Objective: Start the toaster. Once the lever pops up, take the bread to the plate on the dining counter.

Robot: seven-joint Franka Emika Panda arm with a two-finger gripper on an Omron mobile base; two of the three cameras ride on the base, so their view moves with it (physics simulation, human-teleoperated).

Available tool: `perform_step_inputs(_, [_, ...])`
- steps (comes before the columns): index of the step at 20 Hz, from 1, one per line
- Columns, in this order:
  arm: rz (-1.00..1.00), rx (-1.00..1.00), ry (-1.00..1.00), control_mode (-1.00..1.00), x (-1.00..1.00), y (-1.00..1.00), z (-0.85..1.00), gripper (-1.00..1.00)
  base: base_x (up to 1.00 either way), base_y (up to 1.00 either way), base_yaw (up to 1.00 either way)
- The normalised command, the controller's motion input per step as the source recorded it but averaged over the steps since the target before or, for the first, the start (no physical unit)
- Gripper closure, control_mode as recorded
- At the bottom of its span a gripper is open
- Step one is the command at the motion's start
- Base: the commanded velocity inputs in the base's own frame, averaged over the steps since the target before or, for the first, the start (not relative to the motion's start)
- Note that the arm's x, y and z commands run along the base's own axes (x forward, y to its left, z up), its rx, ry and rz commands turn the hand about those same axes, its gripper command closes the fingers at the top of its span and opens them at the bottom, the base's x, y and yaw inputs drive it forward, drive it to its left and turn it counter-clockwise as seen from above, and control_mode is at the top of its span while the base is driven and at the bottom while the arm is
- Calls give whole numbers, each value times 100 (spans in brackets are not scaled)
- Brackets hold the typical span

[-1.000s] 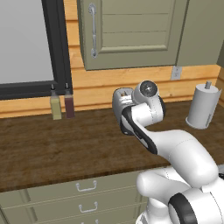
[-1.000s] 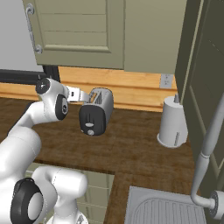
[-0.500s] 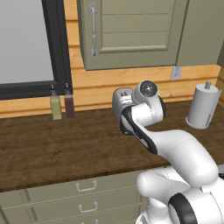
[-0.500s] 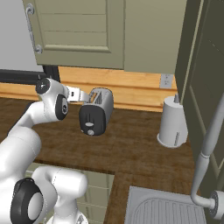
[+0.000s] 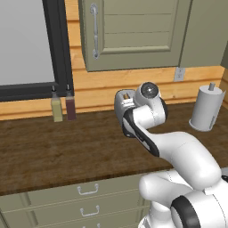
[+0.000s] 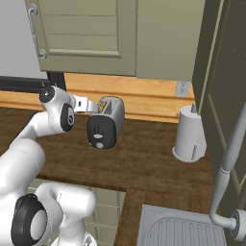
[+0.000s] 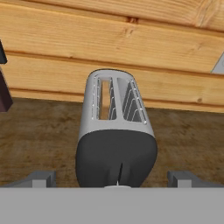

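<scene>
A: Where is the small rounded silver-grey toaster (image 7: 116,131) seen?

B: It is seen standing on the dark brown wood-grain desk (image 5: 67,151), close to the pale wooden wall; in the hand view its black end face is turned toward the camera. A thin tan bread slice (image 7: 104,98) is seen in its slot at about 11 o'clock.

A: How is the hand (image 7: 111,179) held?

B: It is held wide, nothing gripped, one light grey fingertip at either side of the black end face. A white paper-towel roll (image 6: 190,134) is seen at about 3 o'clock of the toaster.
</scene>
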Motion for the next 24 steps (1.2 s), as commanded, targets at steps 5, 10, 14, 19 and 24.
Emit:
perform_step_inputs(5, [0,0,0,-100,3,-1,-12,-100,0,0,0])
perform_step_inputs(10, [0,0,0,-100,0,-9,-7,-100,0,0,0])
perform_step_inputs(14, [0,0,0,-100,32,0,-7,-100,0,0,0])
perform_step_inputs(19, [0,0,0,-100,17,-5,0,-100,0,0,0])
perform_step_inputs(24, [0,0,0,-100,8,-4,-2,-100,0,0,0])
